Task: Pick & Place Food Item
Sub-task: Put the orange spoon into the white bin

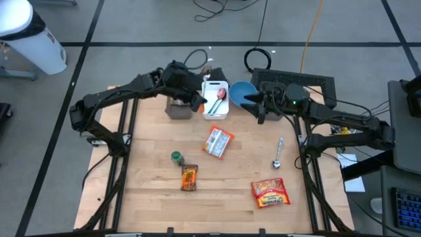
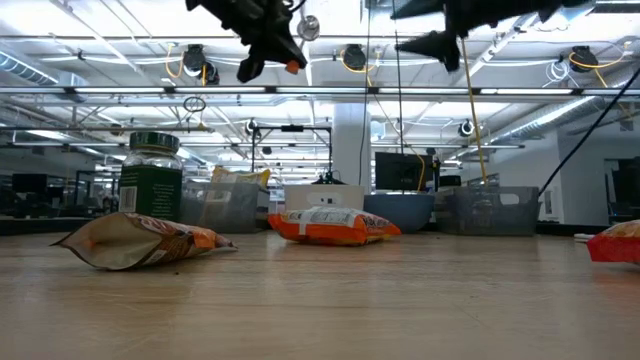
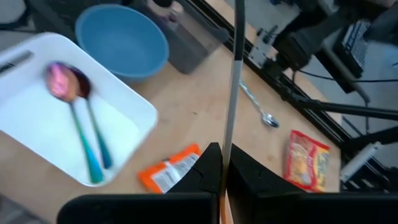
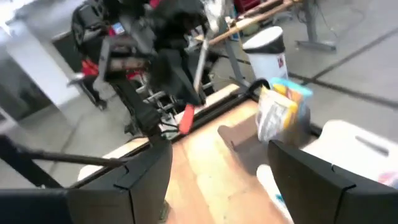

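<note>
My left gripper hangs high over the table's far side, beside the white bin, shut on a thin utensil with a silver shaft and an orange-red handle. My right gripper is open over the blue bowl and holds nothing. On the table lie an orange-and-white packet, a brown-orange packet and a red packet. A green-lidded jar stands upright. Two spoons lie in the white bin. My left gripper pinches the utensil between its two fingers where the silver shaft meets the orange-red handle. The fingers lie across it. The utensil is lifted clear, high above the table, and its round end sticks out past the fingers.
A metal spoon lies on the table's right side. A brown box with bags stands left of the bin, and a dark crate sits right of the bowl. Bare wood shows along the near edge.
</note>
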Available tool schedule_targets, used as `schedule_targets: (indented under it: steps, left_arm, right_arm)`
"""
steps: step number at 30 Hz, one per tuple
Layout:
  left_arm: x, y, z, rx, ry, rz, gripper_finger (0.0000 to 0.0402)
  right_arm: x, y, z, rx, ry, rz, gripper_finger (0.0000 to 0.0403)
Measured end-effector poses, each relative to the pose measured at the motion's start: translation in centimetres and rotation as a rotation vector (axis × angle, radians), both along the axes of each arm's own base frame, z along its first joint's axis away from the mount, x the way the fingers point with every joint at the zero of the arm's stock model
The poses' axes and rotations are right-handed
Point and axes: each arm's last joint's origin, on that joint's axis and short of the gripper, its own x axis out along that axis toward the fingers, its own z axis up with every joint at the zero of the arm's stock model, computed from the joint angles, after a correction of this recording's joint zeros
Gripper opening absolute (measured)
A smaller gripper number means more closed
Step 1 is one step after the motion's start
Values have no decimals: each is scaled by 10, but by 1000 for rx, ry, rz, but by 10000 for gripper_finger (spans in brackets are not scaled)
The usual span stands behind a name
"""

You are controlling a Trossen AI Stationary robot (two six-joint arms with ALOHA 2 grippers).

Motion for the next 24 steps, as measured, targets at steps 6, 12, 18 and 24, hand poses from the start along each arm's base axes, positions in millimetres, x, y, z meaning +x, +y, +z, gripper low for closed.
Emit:
schedule_targets:
  steps: [6, 12, 18, 24]
  left_arm:
    - [-8, 25, -3, 77, 9, 8, 6]
    - [-5, 54, -26, 47, 55, -34, 6]
    - [15, 75, -45, 39, 111, -97, 8]
    - [42, 96, -51, 54, 236, -154, 9]
  right_arm:
    - [-7, 2, -46, 174, -134, -33, 254]
    - [-12, 2, -80, 302, -172, -102, 254]
    - [-12, 1, -82, 316, -180, -142, 253]
    - [-13, 0, -83, 329, -189, -182, 253]
